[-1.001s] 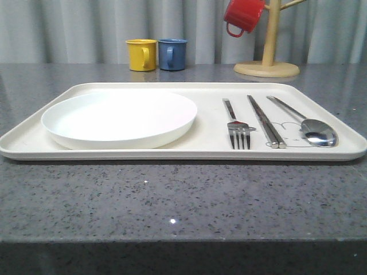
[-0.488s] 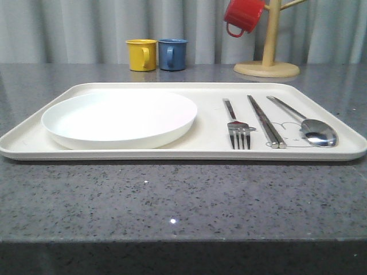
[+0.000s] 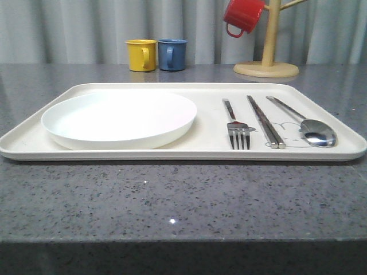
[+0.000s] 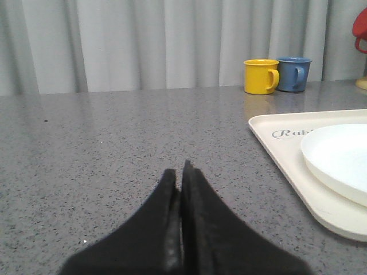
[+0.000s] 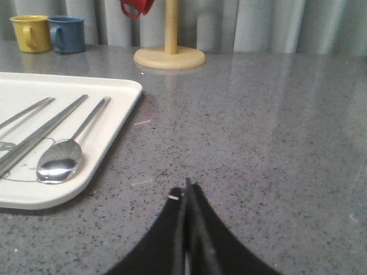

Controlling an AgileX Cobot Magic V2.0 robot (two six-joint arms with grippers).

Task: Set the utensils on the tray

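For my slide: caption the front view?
Fork, chopsticks and spoon lie side by side on the tray, right of a plate.

Script on tray [image 4: 298, 150]: grey cursive lettering reads "Rabi", the rest of the word hidden behind the white plate [image 4: 338, 160]; it stands on the tray's flat floor near the corner closest to the yellow mug [image 4: 261, 76].
Drawing on tray, front view: a thin grey line sketch between the chopsticks [image 3: 265, 122] and the spoon [image 3: 307, 124]; no letters can be read there.
Mugs, plate, cutlery, tabletop [image 3: 172, 195]: no readable text, brand or number.
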